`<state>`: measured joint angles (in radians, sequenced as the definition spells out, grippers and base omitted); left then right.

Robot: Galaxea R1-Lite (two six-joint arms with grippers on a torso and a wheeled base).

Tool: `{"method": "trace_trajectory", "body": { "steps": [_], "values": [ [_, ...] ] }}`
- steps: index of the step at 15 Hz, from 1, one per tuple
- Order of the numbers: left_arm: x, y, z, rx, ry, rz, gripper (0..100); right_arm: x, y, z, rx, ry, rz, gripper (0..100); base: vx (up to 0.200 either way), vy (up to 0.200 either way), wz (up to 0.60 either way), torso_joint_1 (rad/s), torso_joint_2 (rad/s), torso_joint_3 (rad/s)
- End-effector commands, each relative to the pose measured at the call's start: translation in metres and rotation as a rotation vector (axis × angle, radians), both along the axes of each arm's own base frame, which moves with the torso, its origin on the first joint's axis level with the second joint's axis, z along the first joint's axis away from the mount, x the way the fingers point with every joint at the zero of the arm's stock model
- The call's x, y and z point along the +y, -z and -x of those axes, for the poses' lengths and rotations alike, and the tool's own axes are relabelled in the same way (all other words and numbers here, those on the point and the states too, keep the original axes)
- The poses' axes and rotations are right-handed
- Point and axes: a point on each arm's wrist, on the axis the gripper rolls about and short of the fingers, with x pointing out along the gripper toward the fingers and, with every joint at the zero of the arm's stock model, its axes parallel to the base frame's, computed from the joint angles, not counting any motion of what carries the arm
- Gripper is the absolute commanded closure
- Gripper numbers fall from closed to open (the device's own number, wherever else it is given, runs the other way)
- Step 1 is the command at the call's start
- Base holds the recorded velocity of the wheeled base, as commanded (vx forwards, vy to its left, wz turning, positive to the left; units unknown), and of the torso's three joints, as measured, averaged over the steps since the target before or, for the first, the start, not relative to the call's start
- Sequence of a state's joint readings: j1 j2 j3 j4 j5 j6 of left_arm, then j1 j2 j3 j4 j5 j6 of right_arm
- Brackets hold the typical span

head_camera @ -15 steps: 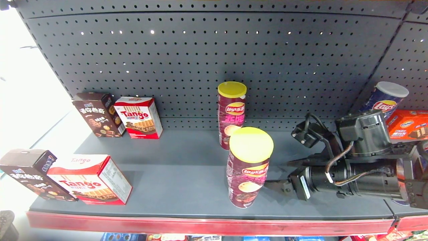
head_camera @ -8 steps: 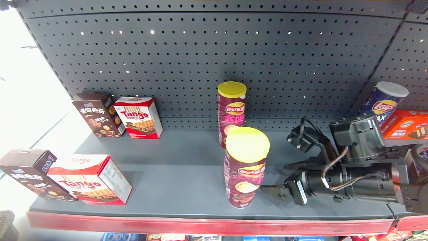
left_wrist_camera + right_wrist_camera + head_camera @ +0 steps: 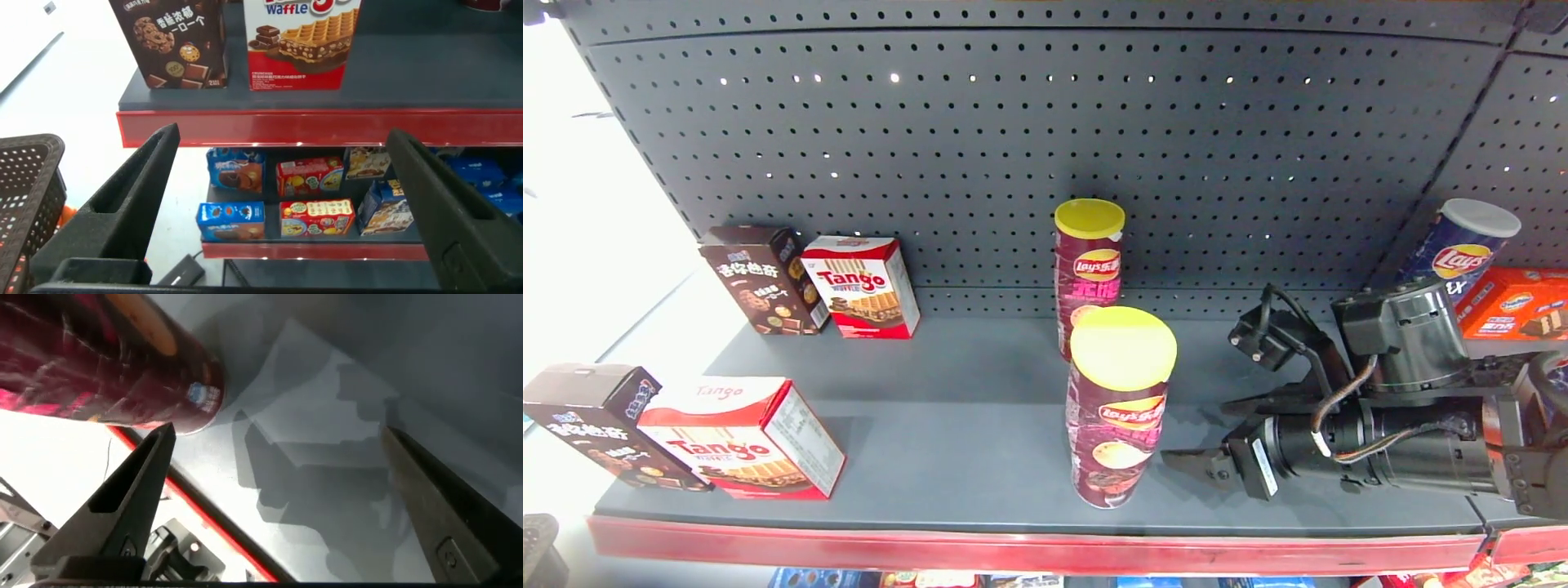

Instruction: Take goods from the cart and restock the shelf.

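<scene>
Grey metal shelf [image 3: 947, 441]: flat matte deck, red strip along the front lip, perforated pegboard [image 3: 1013, 147] behind.

Lower left of the head view: dark biscuit box [image 3: 596, 425] touching a red-and-white wafer box [image 3: 743, 437], both cardboard, both at the front edge. Mid-left, against the pegboard: rear dark box [image 3: 764, 279] and rear wafer box [image 3: 862, 286], upright, side by side.

Centre: two maroon cylinders with flat yellow plastic lids. Back can [image 3: 1088, 261] stands at the pegboard. Front can [image 3: 1121, 408] stands upright near the front lip, straight ahead of the other.

Right of centre: right gripper [image 3: 1201, 433], black, slanting down over the shelf. Fingers spread and empty, tips aimed at the front can, just beside it, not touching. Right wrist view: glossy can base resting on the shelf beyond one finger.

Far right: blue can [image 3: 1462, 241] with a pale lid, and an orange carton [image 3: 1515, 304].

Left gripper [image 3: 282, 135]: fingers wide apart, nothing between them, hanging before the shelf's red lip. Black mesh basket [image 3: 24, 196] nearby.
</scene>
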<state>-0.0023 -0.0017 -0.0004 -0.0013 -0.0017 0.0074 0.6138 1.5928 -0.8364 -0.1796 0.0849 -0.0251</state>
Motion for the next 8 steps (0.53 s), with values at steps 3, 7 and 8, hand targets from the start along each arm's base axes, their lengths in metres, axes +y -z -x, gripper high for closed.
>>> {"method": "trace_trajectory", "body": {
  "steps": [3,7,8],
  "values": [
    [0.0,0.0,0.0,0.0,0.001,0.0,0,0.007,0.002,-0.002,0.005,-0.02,0.004,0,0.0,0.0,0.0,0.0,0.0,0.0],
    [0.0,0.0,0.0,0.0,0.001,0.001,0,0.013,0.003,-0.001,0.007,-0.037,0.006,0,0.0,0.0,0.0,0.0,0.0,0.0],
    [0.0,0.0,0.0,0.0,0.001,0.001,0,0.011,0.002,0.0,0.005,-0.033,0.003,0,0.0,0.0,0.0,0.0,0.0,0.0]
  ]
}}
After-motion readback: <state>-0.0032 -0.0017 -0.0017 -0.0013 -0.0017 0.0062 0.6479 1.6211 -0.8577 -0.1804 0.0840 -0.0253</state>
